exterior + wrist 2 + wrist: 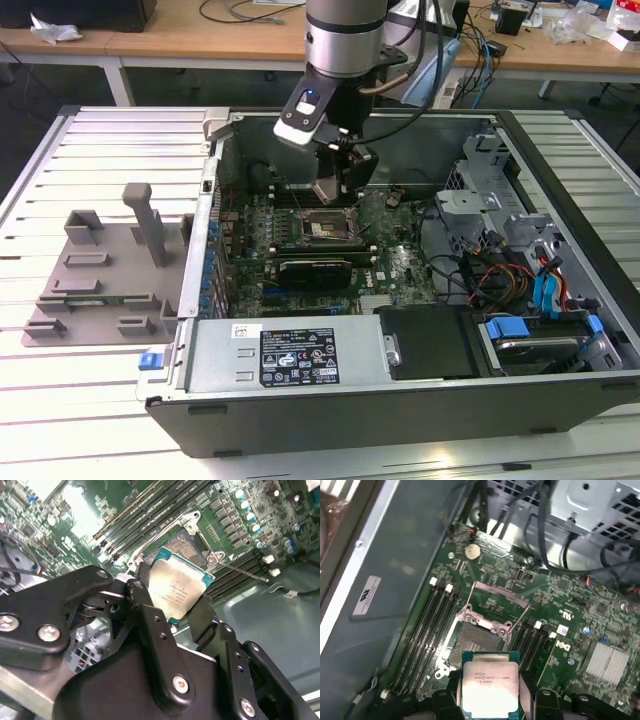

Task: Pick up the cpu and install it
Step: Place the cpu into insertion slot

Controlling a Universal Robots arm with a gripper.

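Gripper (332,190) is positioned inside the open computer case (350,425), low over the motherboard (400,265). The cpu (490,682) is clamped by opposite edges between the two black fingers (147,610), which are closed narrowly on the chip. Its silvery-beige top plate is turned toward the wrist cameras, with the green edge showing around it. In the second wrist view the cpu is seen tilted, held in the air above the socket (477,640). It is not seated, and the socket's contact field is left exposed. No corner is touching the socket frame. The load plate (500,591) is swung open on the side of the socket away from the cpu. Memory slots (427,625) are laid out on both sides of the socket, and a coin cell (472,551) is mounted beyond the load plate. In the exterior view a grey fixture (100,270) with upright blocks is placed on the slatted counter (80,400), to the exterior view's left of the case and well apart from the gripper. A power supply (290,355) is mounted along the case wall nearest that camera.
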